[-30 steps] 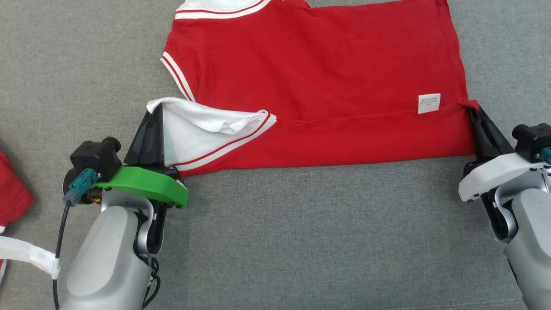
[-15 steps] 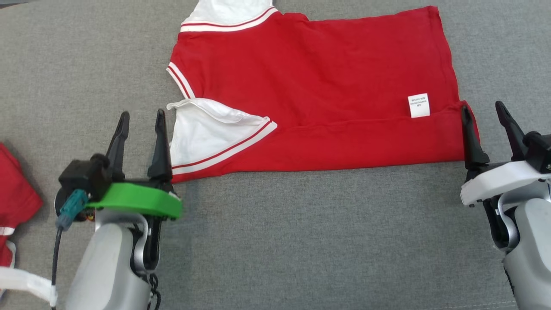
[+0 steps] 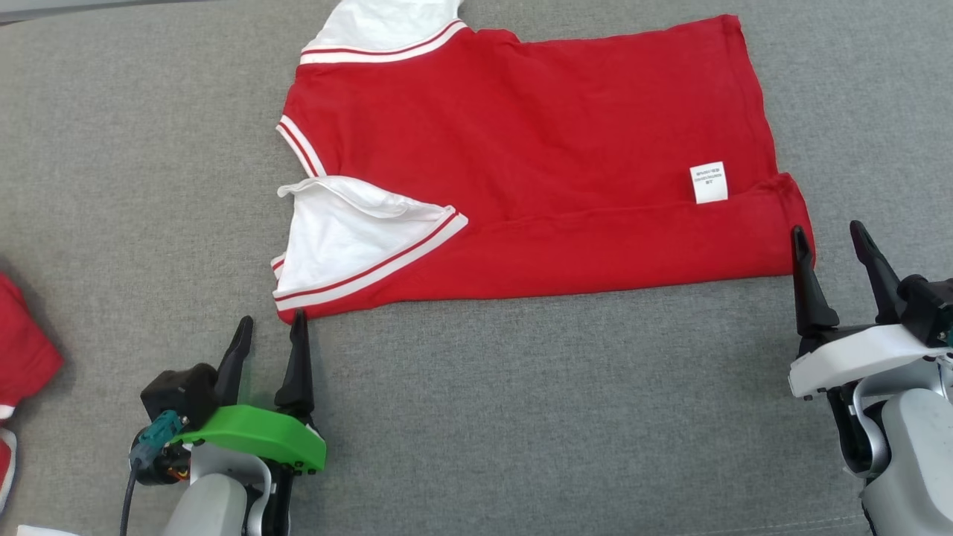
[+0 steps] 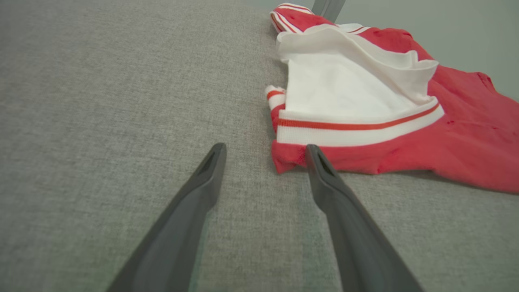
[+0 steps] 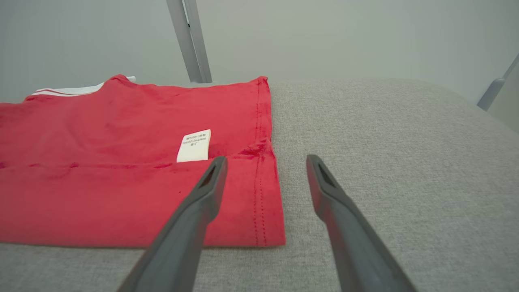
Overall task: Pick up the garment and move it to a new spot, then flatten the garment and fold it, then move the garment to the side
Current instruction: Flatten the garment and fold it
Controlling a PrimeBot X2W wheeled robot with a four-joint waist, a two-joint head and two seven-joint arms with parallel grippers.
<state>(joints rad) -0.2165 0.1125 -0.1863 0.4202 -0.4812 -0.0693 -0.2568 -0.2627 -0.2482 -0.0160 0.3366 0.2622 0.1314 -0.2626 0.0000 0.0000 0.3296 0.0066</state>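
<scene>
Grey woven cloth covers the tabletop (image 3: pixel 521 417), and its rough surface probably keeps thin fabric from sliding. The red garment (image 3: pixel 536 134) lies spread in the far middle of it, mostly flat. Its near long side is turned over onto the body as a strip, so one fold seems to be made already. A white sleeve (image 3: pixel 350 238) with red stripes lies on the left end of this strip, a bit puffed up. A white label (image 3: pixel 708 182) lies face up near the right hem.

The left claw (image 3: pixel 272 318) is released and empty, just beside the near left corner. The right claw (image 3: pixel 827 228) is released and empty as well, and the right hem corner lies between its fingers in the right wrist view. I think each claw stands at one end of the strip because a long fold needs both ends carried together.

Another red cloth (image 3: pixel 26 350) lies well apart at the left edge.
</scene>
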